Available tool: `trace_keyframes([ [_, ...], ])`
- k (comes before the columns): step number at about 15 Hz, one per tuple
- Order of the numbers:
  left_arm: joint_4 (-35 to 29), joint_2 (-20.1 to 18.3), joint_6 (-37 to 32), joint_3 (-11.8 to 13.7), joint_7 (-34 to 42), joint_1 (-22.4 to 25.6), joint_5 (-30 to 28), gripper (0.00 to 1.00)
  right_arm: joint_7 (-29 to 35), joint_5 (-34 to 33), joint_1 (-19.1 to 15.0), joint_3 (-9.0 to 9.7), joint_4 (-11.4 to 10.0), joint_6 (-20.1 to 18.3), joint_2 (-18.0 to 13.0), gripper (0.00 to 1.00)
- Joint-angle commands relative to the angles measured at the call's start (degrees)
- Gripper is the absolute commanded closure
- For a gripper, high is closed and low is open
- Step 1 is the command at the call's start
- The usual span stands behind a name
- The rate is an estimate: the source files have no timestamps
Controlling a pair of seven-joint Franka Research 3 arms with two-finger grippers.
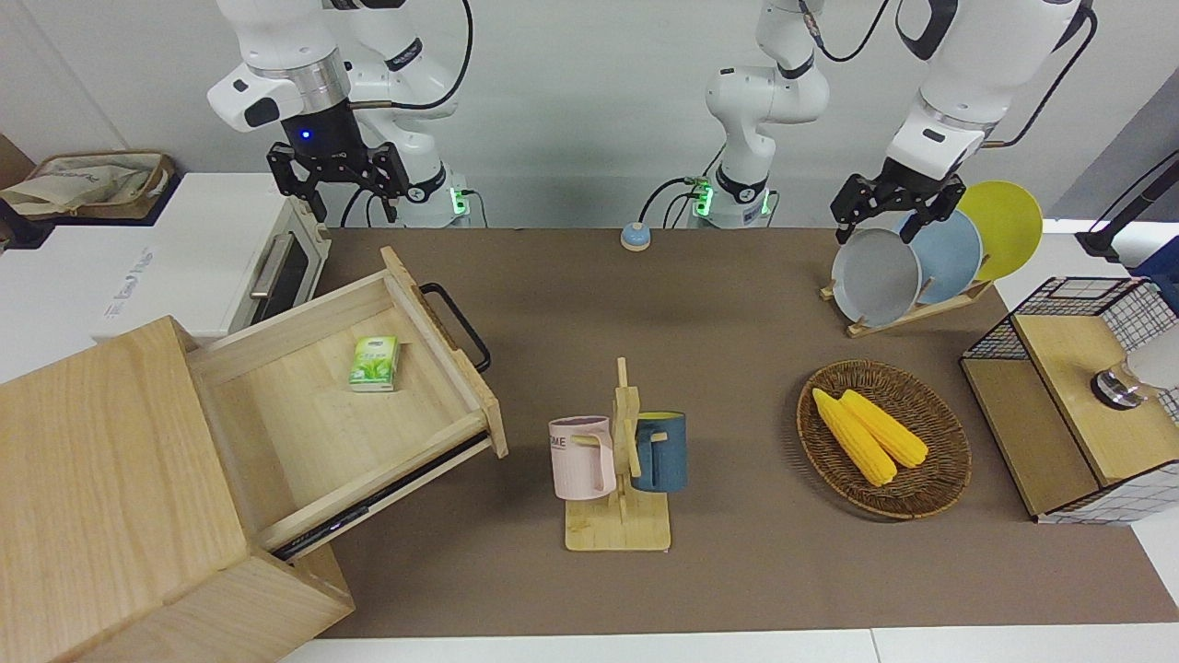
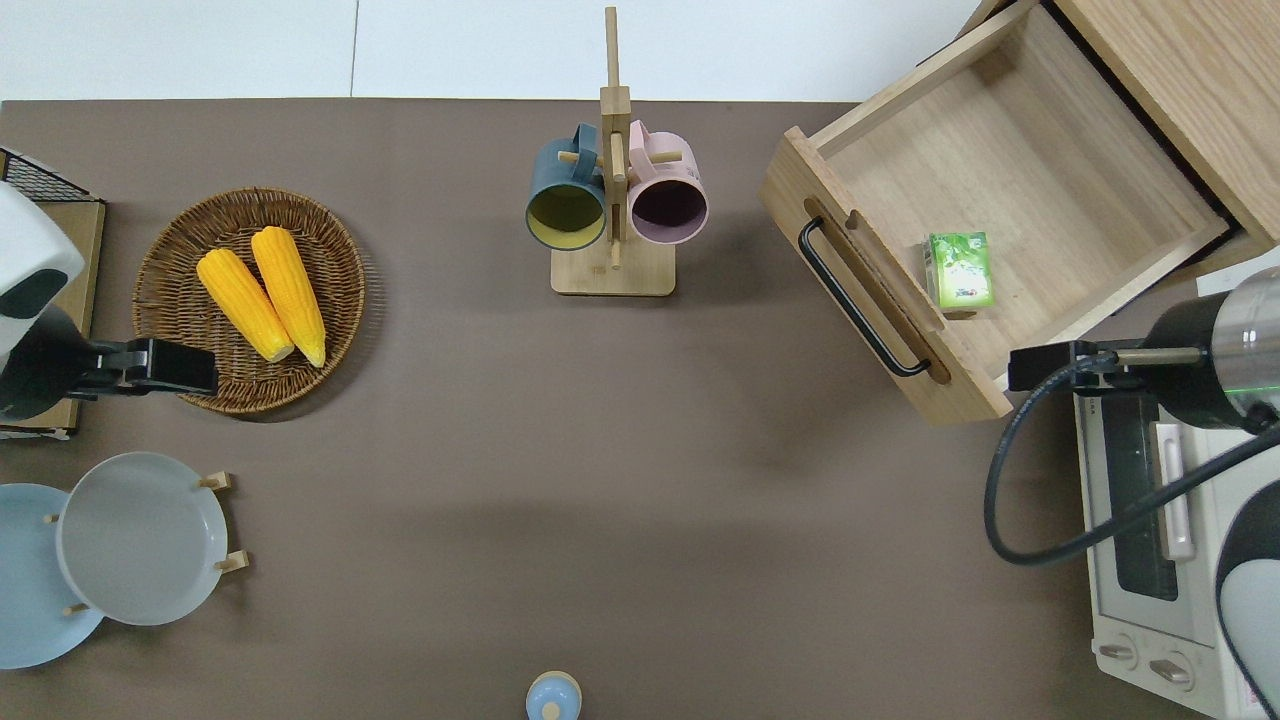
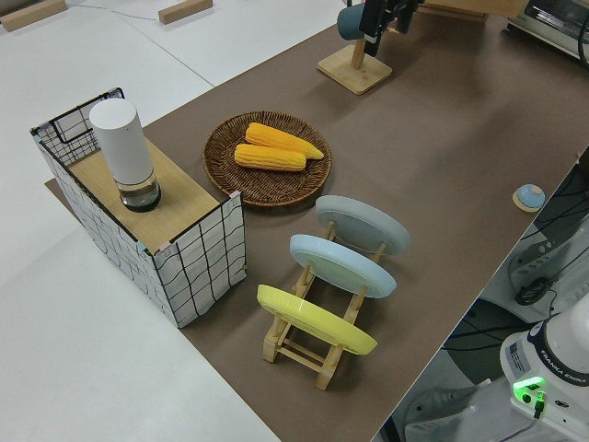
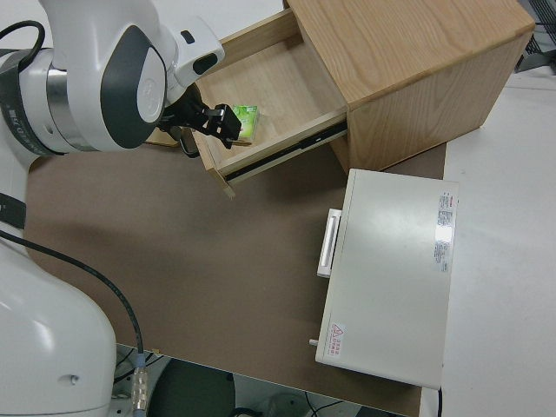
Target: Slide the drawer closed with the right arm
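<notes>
The pale-wood drawer (image 1: 304,405) (image 2: 1010,170) (image 4: 278,82) stands pulled far out of its box cabinet (image 1: 101,479) (image 2: 1190,70) at the right arm's end of the table. Its black loop handle (image 1: 458,324) (image 2: 858,300) faces the middle of the table. A green packet (image 1: 374,363) (image 2: 960,268) lies inside the drawer. My right gripper (image 1: 339,189) (image 2: 1040,365) (image 4: 211,126) hangs open and empty in the air over the drawer corner nearest the robots, beside the toaster oven. It touches nothing. The left arm is parked.
A white toaster oven (image 1: 184,258) (image 2: 1150,540) sits beside the cabinet, nearer the robots. Mid-table stands a mug tree (image 1: 619,460) with two mugs. A corn basket (image 1: 884,437), a plate rack (image 1: 921,267) and a wire-grid rack (image 1: 1068,396) fill the left arm's end.
</notes>
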Motion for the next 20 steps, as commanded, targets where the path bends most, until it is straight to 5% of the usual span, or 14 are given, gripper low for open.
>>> trace_keyframes([
  [1, 0.12, -0.48, -0.82, 0.16, 0.08, -0.13, 0.73, 0.00, 1.05, 0.35, 0.36, -0.08, 0.08, -0.60, -0.57, 0.447],
  [3, 0.12, -0.48, -0.74, 0.16, 0.08, -0.13, 0.73, 0.00, 1.66, 0.35, 0.53, 0.00, 0.08, -0.68, -0.57, 0.742],
  [7, 0.12, -0.48, -0.74, 0.16, 0.08, -0.13, 0.73, 0.00, 10.87, 0.96, 1.67, 1.67, -0.53, -0.68, -1.18, 0.946],
  [15, 0.12, -0.48, -0.82, 0.16, 0.08, -0.13, 0.73, 0.00, 38.98, 4.83, 7.03, 1.94, -2.90, 0.10, -3.03, 1.000],
  [20, 0.12, -0.48, -0.82, 0.16, 0.08, -0.13, 0.73, 0.00, 51.83, 4.83, 11.60, 2.11, -7.38, 5.19, -2.94, 1.000],
])
